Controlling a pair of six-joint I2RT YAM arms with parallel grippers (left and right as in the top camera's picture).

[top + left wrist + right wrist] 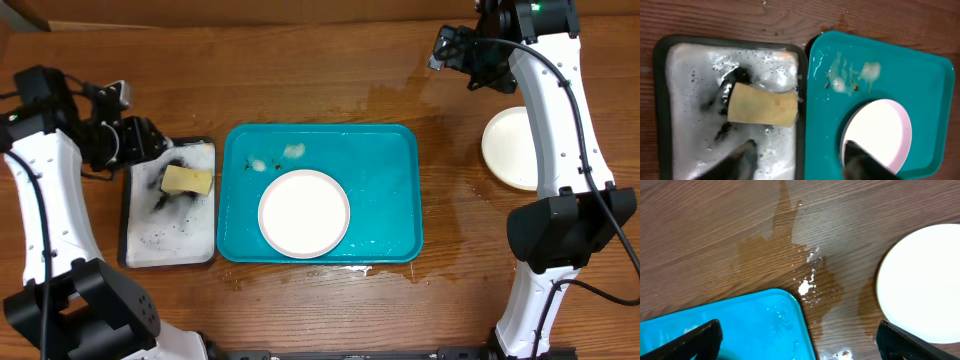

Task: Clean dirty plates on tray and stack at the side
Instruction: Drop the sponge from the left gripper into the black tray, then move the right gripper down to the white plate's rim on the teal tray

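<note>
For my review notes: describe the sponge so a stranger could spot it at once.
Find the teal tray mid-table. Just left of it sits a smaller black-rimmed tray of white suds. The sponge lies in its far half: a yellow block, the only yellow thing in the foam.

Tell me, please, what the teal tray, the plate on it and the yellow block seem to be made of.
Teal tray: likely plastic, smooth and glossy, with wet reflections and rounded corners.
Plate: possibly ceramic or melamine, glossy white; the look cannot decide.
Yellow block: probably a sponge, matte and soft-looking, without shine.
</note>
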